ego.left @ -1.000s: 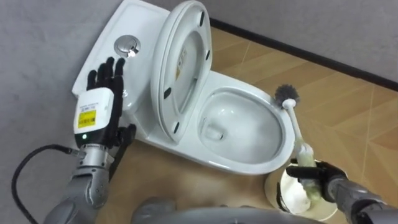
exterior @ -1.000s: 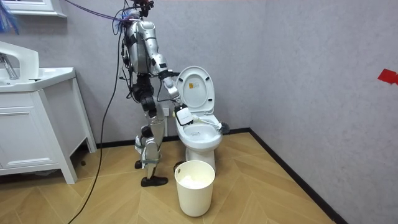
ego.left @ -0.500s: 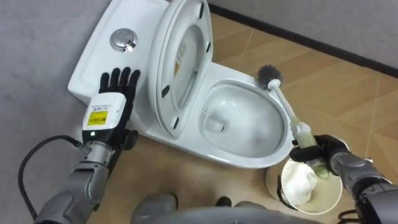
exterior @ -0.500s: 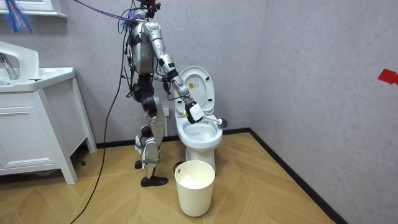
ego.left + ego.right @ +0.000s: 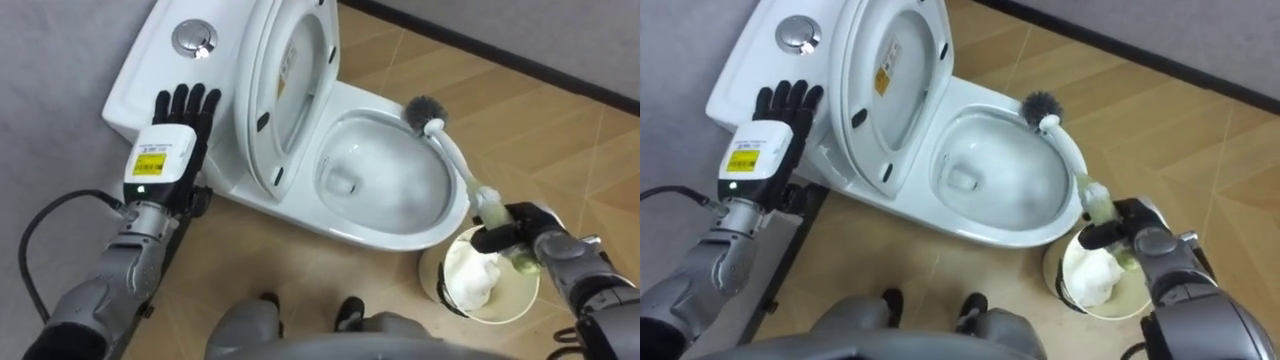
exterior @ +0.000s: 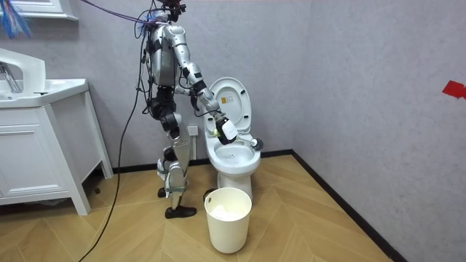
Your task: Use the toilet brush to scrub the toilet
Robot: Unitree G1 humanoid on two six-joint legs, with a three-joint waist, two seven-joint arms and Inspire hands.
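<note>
**Left eye view.** The robot's right hand (image 5: 522, 228) has its fingers clenched round the pale handle of the toilet brush (image 5: 452, 150). The brush's dark bristle head sits at the far rim of the open toilet (image 5: 400, 238); whether the bristles touch the porcelain cannot be told from here. The lid (image 5: 290, 90) stands raised against the cistern, which carries a chrome flush button (image 5: 192, 38) on top. The left hand (image 5: 175, 125), fingers straight and released, is held flat at the cistern's near edge, just beside the raised lid. A white waste bin (image 5: 500, 312) stands on the wooden floor just beside the bowl, under the right hand, with something white inside it.

**Room view.** The robot stands upright on the wooden floor against a grey wall, at the room view's left of the toilet, with its arms reaching towards the bowl. The bin stands in front of the toilet, nearer the camera. A white vanity cabinet (image 6: 40, 153) with a basin stands at the room view's left edge, well apart from the robot.

**Right eye view.** The brush slants from the clenched right hand up to the bowl's far rim. The flat left hand is beside the lid, and the bin is just below the right hand.
</note>
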